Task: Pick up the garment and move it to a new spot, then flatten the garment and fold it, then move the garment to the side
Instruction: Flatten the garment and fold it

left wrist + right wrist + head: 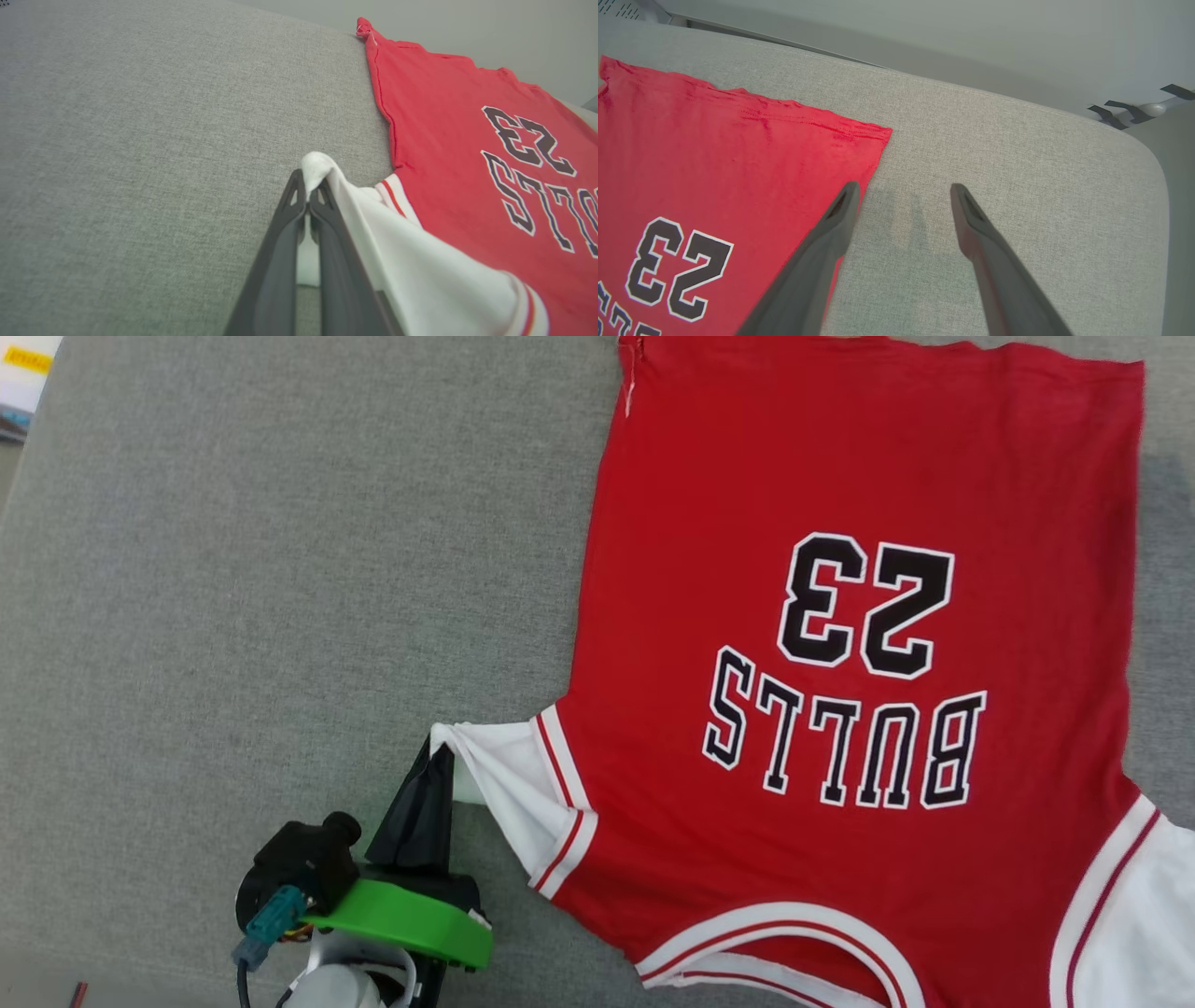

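One garment lies flat, print up, on the grey fabric surface; collar toward the robot, hem away, so its long axis runs fore-and-aft; two white sleeves, one per side. Two pincers: the left pincer is clamped on the tip of the left sleeve, the red body lying to its right; the right pincer gapes wide and empty, just beside the garment's right edge.

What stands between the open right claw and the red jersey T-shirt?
Nothing visible: the right claw hangs open by the edge of the red jersey T-shirt, over the grey woven surface.
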